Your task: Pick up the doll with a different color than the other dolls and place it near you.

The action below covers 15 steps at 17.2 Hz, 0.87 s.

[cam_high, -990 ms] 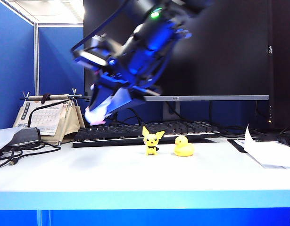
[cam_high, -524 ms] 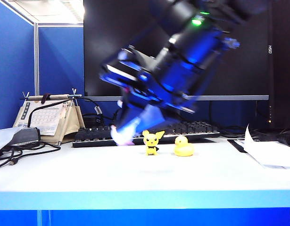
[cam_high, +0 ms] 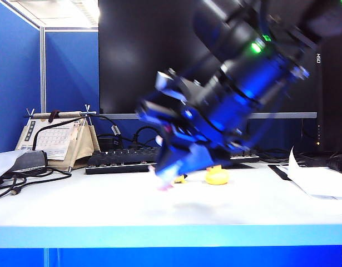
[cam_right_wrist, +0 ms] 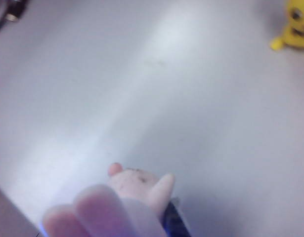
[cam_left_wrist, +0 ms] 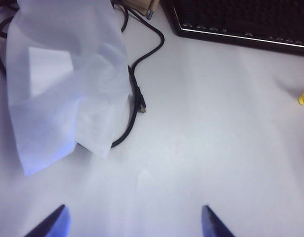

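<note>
Now my right pincer (cam_high: 169, 179) hangs low over the counter (cam_high: 159, 214) mid-width, clamped on the pink-and-white doll (cam_right_wrist: 134, 183) — the yellow duck (cam_high: 217, 176) and pointy-eared toy (cam_right_wrist: 294, 27) sit just behind it, before the keyboard (cam_high: 118, 160). My left pincer (cam_left_wrist: 134, 224), jaws apart, hovers near a black cable (cam_left_wrist: 137, 94) and white tissue (cam_left_wrist: 67, 79).

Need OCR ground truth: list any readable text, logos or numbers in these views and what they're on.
"HSO", turned sideways: on the dark screen, right edge.
Small logo on the monitor's silver bezel: too small to read.
Desk calendar: print too small to read.
Wrist views: none.
</note>
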Tool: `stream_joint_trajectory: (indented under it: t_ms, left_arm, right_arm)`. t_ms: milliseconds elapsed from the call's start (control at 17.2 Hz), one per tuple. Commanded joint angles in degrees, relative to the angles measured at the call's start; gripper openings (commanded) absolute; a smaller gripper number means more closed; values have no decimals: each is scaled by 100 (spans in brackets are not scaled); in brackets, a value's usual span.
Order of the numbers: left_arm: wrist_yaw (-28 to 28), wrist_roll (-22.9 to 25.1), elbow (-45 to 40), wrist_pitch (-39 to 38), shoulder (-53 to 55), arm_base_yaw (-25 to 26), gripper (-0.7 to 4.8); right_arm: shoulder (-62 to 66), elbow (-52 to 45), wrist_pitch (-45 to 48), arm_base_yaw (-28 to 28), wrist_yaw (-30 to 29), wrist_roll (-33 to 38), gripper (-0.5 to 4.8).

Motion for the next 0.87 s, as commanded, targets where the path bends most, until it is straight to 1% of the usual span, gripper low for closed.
stream_joint_trajectory:
  t_ms: [58,349,815,874]
  left_arm:
    - [2,-7,13,28,9,4,350]
    - [2,-7,13,28,11,4,350]
    - [2,-7,13,28,11,4,350]
    - [2,-7,13,28,11,4,350]
  right_arm:
    - [-35,-238,385,-22,61,111,-1]
    - [-2,-247,437,-24,87,114,-1]
    - [389,-264,404,-7,103,195,2]
    - [389,-264,426,4,103,195,37]
